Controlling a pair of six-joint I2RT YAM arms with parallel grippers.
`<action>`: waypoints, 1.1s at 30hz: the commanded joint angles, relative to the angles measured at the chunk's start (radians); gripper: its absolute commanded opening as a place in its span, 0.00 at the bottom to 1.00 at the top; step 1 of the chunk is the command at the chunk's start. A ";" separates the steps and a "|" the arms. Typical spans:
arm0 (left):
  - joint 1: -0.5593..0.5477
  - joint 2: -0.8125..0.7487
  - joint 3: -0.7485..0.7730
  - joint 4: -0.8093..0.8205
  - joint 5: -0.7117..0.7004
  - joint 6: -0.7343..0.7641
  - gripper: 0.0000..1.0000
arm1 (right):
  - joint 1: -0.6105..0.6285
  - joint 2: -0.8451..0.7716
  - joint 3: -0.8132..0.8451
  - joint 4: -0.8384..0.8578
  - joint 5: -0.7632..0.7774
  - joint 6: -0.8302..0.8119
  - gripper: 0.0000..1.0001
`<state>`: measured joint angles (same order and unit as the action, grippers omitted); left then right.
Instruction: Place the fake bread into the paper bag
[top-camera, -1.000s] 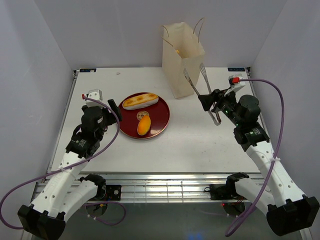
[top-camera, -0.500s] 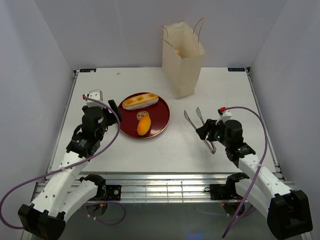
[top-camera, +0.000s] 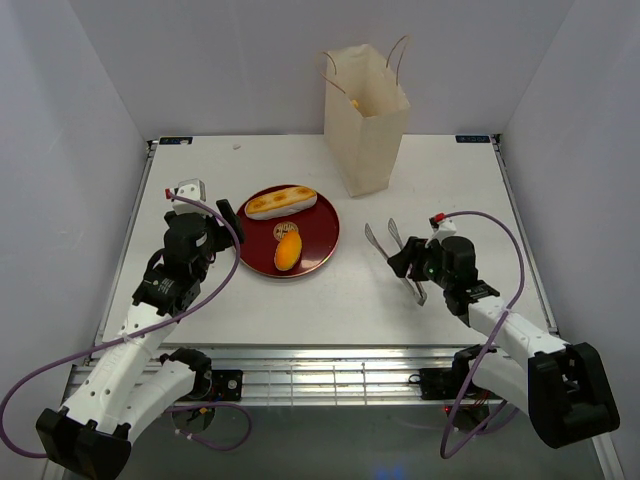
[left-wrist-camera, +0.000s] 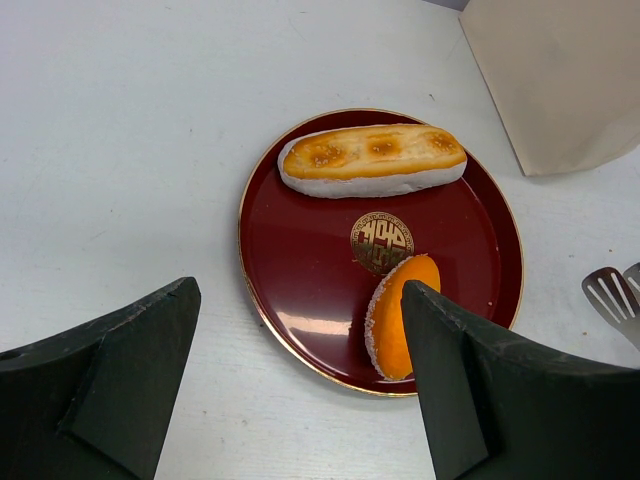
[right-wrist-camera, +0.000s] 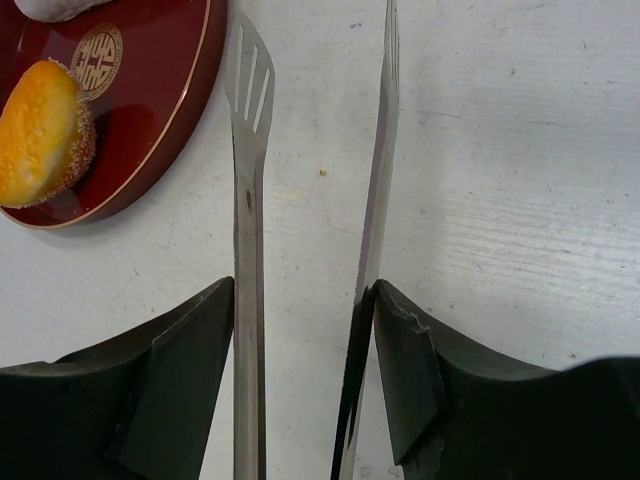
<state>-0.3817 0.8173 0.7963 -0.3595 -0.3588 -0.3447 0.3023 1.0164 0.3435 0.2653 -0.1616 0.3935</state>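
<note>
Two pieces of fake bread lie on the dark red plate (top-camera: 318, 238): a long roll (top-camera: 281, 202) at its far side and a small orange oval (top-camera: 288, 250) nearer me. In the left wrist view the roll (left-wrist-camera: 372, 160) and the oval (left-wrist-camera: 400, 315) show plainly. The paper bag (top-camera: 365, 115) stands upright at the back. My right gripper (top-camera: 407, 262) is shut on the metal tongs (right-wrist-camera: 248, 150), whose two blades point toward the plate's right rim (right-wrist-camera: 160, 95), well away from the oval (right-wrist-camera: 40, 130). My left gripper (top-camera: 228, 225) stands open and holds nothing, just left of the plate.
The bag's two thin loop handles (top-camera: 400, 50) rise above its open top. White walls close in the table on the left, back and right. The right arm's purple cable (top-camera: 490, 225) arches over the table's right side.
My right arm has drawn the tongs back from the bag and down to the table, right of the plate. The left arm has not moved.
</note>
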 joint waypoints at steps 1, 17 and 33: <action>0.000 -0.004 0.003 -0.002 0.006 0.006 0.92 | -0.002 0.031 -0.015 0.091 -0.010 0.010 0.62; 0.000 -0.001 0.001 -0.001 0.015 0.007 0.92 | 0.011 0.162 -0.011 0.109 -0.029 0.010 0.68; 0.000 0.000 0.001 -0.002 0.020 0.009 0.92 | 0.018 0.192 0.035 0.043 -0.016 0.010 0.76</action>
<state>-0.3817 0.8177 0.7963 -0.3595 -0.3508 -0.3443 0.3149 1.2129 0.3340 0.3103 -0.1795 0.4107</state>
